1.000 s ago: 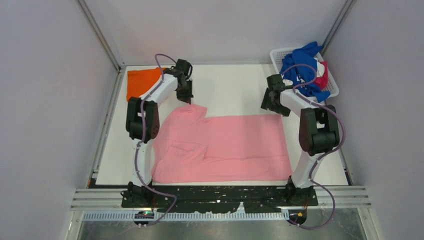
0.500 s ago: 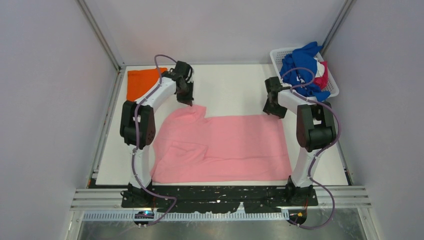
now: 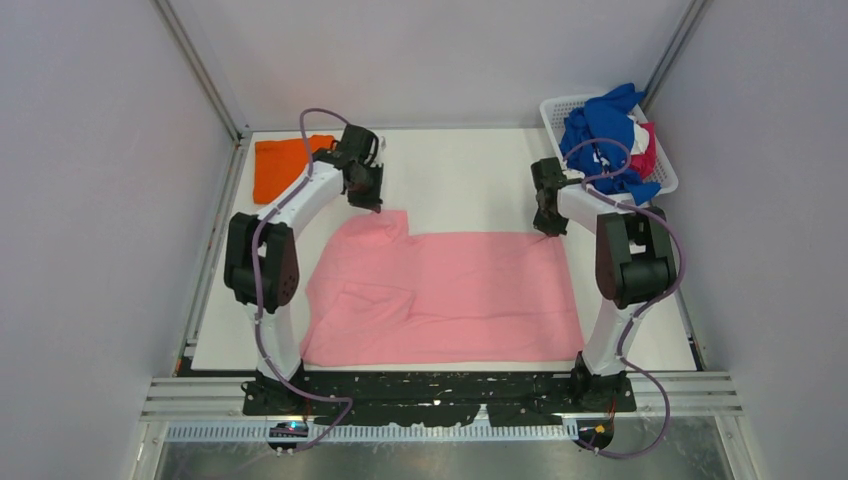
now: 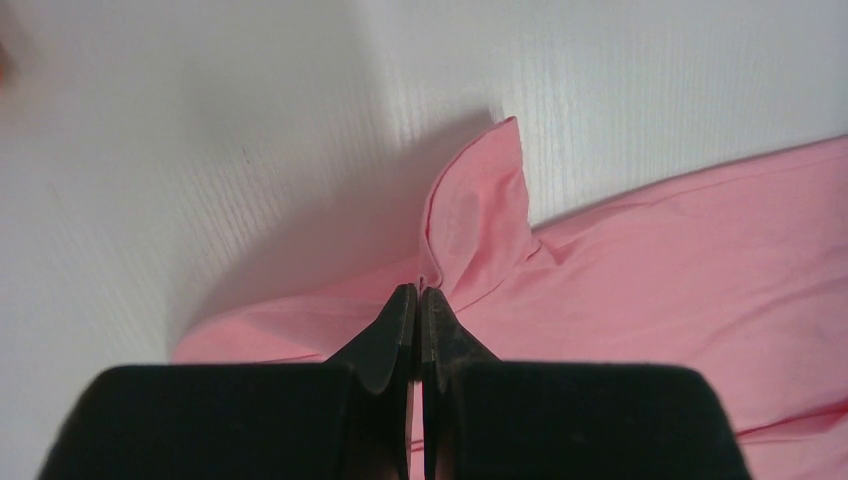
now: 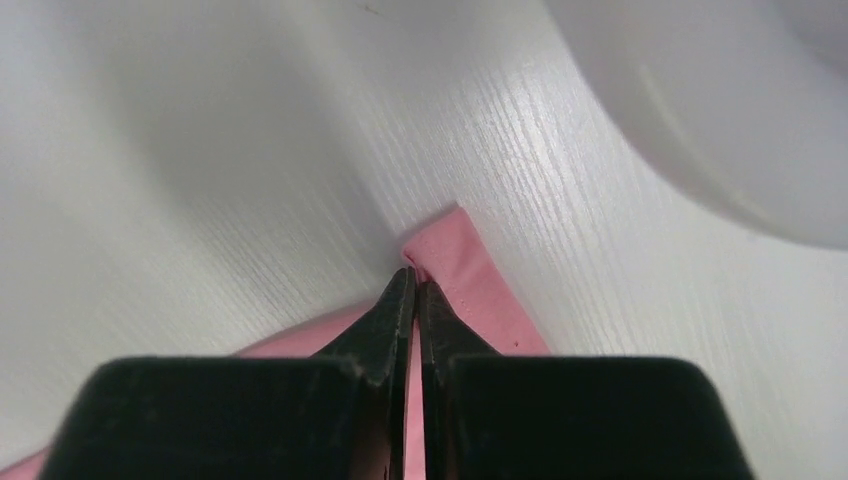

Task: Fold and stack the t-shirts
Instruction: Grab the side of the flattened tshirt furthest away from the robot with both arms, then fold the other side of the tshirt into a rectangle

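Note:
A light pink t-shirt [image 3: 450, 290] lies spread over the middle of the white table [image 3: 460, 180]. My left gripper [image 3: 376, 205] is shut on the shirt's far left corner; in the left wrist view the fingertips [image 4: 418, 292] pinch a raised fold of pink cloth [image 4: 480, 220]. My right gripper [image 3: 549, 229] is shut on the far right corner, where the hem [image 5: 455, 255] is caught between the tips [image 5: 414, 280]. A folded orange t-shirt [image 3: 280, 165] lies at the far left. Blue, magenta and white t-shirts [image 3: 605, 135] are heaped in the basket.
The white slatted basket [image 3: 560, 108] stands at the table's far right corner, close behind the right arm. Grey walls with metal posts enclose the table on three sides. Bare white tabletop lies between the two grippers, beyond the pink shirt.
The right gripper has come down onto the pink shirt's far right corner and closed on it. The left arm has shifted slightly left, still pinching its corner.

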You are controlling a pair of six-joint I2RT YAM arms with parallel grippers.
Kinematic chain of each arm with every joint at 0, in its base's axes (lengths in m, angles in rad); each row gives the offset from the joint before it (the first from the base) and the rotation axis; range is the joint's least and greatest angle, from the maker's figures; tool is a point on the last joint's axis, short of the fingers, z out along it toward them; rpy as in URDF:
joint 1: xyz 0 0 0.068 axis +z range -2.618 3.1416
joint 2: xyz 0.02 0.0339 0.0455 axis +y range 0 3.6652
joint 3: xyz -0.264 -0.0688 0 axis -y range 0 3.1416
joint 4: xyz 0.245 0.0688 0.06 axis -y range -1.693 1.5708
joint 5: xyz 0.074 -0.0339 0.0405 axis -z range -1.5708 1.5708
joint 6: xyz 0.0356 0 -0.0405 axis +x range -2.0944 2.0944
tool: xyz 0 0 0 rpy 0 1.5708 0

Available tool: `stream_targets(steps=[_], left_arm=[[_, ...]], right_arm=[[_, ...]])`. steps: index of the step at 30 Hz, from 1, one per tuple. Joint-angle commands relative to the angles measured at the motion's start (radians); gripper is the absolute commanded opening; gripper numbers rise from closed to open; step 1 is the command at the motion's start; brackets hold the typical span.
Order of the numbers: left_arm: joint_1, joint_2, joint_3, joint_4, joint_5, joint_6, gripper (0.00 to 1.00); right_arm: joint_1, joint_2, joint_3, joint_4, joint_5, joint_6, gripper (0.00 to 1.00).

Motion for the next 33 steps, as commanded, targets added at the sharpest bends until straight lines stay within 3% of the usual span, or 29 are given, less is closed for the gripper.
stream_targets(steps=[1,15,33], left_arm=[[-0.005,-0.083,-0.029,0.064,0.026,0.044,0.00],[-0.048,-0.255,-0.248,0.169,0.040,0.092,0.00],[-0.122,-0.653,-0.628,0.246,-0.067,0.049,0.00]], right_arm=[[-0.003,-0.088,-0.018,0.070,-0.016,-0.040,0.06],[0.021,-0.318,-0.207,0.097,-0.120,-0.110,0.05],[0.078,-0.647,-0.363,-0.048,-0.102,-0.152,0.05]])
